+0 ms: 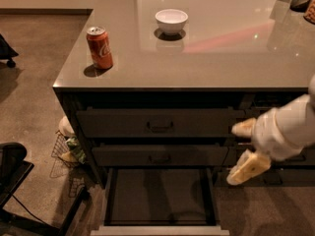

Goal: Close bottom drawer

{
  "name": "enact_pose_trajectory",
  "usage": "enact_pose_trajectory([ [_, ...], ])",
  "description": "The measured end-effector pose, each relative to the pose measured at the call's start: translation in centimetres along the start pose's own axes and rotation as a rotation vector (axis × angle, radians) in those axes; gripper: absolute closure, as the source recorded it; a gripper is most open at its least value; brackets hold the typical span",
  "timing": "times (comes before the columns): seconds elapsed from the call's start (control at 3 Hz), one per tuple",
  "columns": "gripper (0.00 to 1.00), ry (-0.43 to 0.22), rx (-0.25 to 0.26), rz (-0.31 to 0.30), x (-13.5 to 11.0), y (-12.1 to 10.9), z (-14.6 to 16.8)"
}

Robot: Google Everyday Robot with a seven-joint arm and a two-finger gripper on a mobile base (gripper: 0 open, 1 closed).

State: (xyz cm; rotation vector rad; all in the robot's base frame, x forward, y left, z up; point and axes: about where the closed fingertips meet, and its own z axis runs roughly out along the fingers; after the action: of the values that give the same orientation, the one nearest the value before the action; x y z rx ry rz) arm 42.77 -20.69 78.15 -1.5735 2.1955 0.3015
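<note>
The bottom drawer stands pulled out at the foot of the dark cabinet, its flat dark interior bare and its pale front rim at the lower edge of the camera view. My gripper hangs at the right, in front of the cabinet face, level with the middle drawer and above the open drawer's right side. Its two pale fingers are spread apart with nothing between them. It touches nothing.
Two shut wide drawer fronts sit above the open one. On the grey countertop stand a red soda can and a white bowl. A wire basket and a black chair base are on the floor at left.
</note>
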Motion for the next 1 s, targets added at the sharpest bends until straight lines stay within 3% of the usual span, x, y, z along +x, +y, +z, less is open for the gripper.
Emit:
enact_pose_trajectory([
  [0.33,0.41,-0.071,-0.052,0.063,4.4,2.4,8.6],
  [0.67,0.65,-0.089,-0.05,0.121,8.9,5.1,15.6],
  [1.0,0.88,-0.071,-0.014,0.198,12.7,6.8,20.2],
])
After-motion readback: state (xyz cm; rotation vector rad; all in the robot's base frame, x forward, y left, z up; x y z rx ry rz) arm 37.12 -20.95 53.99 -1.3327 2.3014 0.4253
